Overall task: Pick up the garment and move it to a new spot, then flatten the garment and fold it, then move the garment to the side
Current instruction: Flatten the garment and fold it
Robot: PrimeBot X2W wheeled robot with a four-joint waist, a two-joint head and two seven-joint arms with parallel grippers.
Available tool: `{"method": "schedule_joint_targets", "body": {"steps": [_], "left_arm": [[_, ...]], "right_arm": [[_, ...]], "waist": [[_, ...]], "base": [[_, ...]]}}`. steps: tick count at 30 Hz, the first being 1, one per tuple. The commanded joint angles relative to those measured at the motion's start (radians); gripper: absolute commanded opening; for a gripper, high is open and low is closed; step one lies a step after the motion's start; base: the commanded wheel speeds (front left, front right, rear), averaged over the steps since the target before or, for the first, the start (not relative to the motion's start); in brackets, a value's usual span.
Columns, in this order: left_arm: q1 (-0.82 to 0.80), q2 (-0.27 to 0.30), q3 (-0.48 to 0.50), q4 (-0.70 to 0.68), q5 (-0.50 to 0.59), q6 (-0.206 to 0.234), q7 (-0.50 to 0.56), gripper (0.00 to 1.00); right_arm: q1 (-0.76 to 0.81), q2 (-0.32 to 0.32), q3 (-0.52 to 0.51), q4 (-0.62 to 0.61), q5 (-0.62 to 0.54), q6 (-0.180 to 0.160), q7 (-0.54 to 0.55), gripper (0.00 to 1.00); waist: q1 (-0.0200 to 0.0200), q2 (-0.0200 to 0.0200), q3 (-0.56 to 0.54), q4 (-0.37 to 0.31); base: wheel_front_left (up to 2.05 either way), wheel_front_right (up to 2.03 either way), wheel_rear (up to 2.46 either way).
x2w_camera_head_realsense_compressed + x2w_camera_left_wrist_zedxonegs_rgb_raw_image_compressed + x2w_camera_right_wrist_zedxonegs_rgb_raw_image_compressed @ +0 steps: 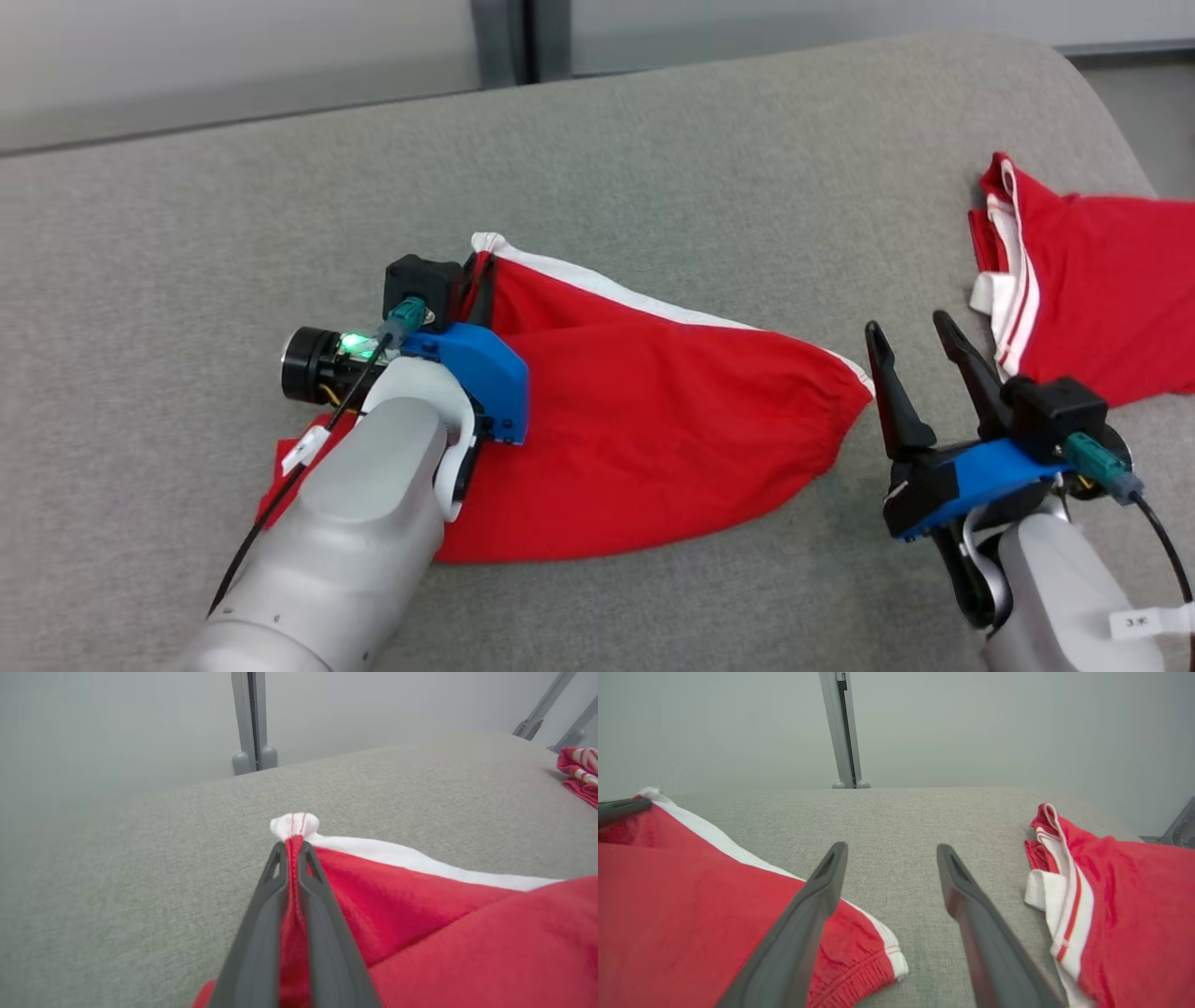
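Garment [653,420] corner sat pinched in my left claw [292,851] at frame center; right claw [907,329] gaped empty, lower right.

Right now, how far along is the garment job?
Nothing looks finished. In hand: the left gripper is shut on the white-trimmed corner of the red garment, which lies rumpled on the grey cushion. The right gripper hangs open beside its other end, holding nothing. Left: flattening, folding, moving it aside. A second red garment lies at the far right.

garment [653,411] left, second garment [1092,299] right, gap between
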Motion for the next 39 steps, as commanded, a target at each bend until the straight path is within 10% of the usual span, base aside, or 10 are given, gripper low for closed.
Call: {"method": "schedule_joint_targets", "body": {"steps": [1,16,32,34,35,39], "left_arm": [[-0.002,-0.001,-0.001,-0.014,-0.001,0.004,-0.016,0.0],[0.417,0.028,0.137,-0.429,0.134,0.04,-0.046,0.0],[0.701,0.034,0.465,-0.398,0.199,0.063,-0.046,0.0],[0.712,0.03,0.509,-0.408,0.214,0.072,-0.046,0.42],[0.719,0.028,0.531,-0.418,0.227,0.077,-0.046,1.0],[0.744,0.02,0.601,-0.491,0.289,0.085,-0.046,1.0]], "right_arm": [[0.021,-0.003,-0.008,0.005,-0.008,0.0,-0.003,1.0],[0.205,0.045,-0.059,0.061,-0.051,0.0,-0.003,1.0],[0.213,0.067,-0.018,0.066,-0.043,0.0,-0.003,1.0],[0.205,0.07,-0.007,0.056,-0.034,0.0,-0.003,1.0],[0.201,0.07,-0.004,0.05,-0.029,0.0,-0.003,1.0],[0.185,0.073,0.011,0.02,-0.011,0.0,-0.003,1.0]], "waist": [[0.0,-0.0001,-0.015,0.009],[0.0,-0.0001,-0.266,0.177],[0.0,-0.0001,-0.29,0.126],[0.0,-0.0001,-0.289,0.115],[0.0,-0.0001,-0.289,0.111],[0.0,-0.0001,-0.287,0.106]], "base": [[0.0,0.0,0.0],[0.0,0.0,0.0],[0.0,0.0,0.0],[0.0,0.0,0.0],[0.0,0.0,0.0],[0.0,0.0,0.0]]}}
